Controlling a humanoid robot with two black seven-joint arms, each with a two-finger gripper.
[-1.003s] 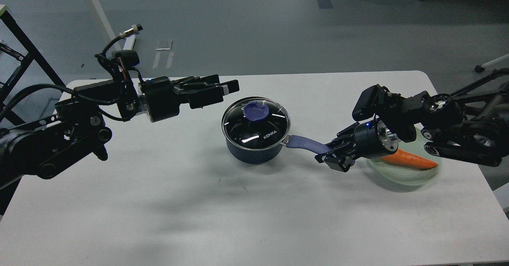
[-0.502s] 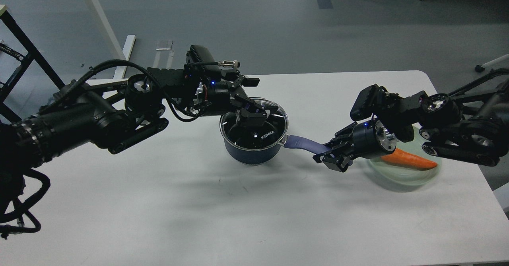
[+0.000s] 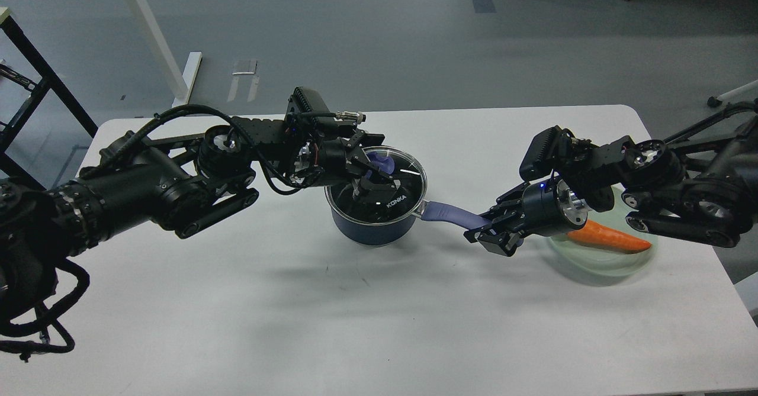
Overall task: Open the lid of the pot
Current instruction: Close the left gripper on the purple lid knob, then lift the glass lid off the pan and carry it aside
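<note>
A dark blue pot [image 3: 370, 230] stands at the middle of the white table, with a glass lid [image 3: 407, 184] resting on it. The lid has a blue knob [image 3: 379, 161]. My left gripper [image 3: 373, 180] is down over the lid with one finger on each side of the knob; the jaws stand apart, and I cannot tell whether they touch it. The pot's blue handle [image 3: 447, 211] points right. My right gripper [image 3: 492, 230] is shut on the far end of that handle.
A pale green plate [image 3: 592, 263] with an orange carrot [image 3: 610, 238] lies at the right, partly under my right arm. The white table [image 3: 355, 325] spreads out in front. Black and white frame legs stand on the floor at the far left.
My left arm swung in from the left and came down onto the lid, its fingers now lower around the knob. The pot and my right gripper shifted slightly left.
</note>
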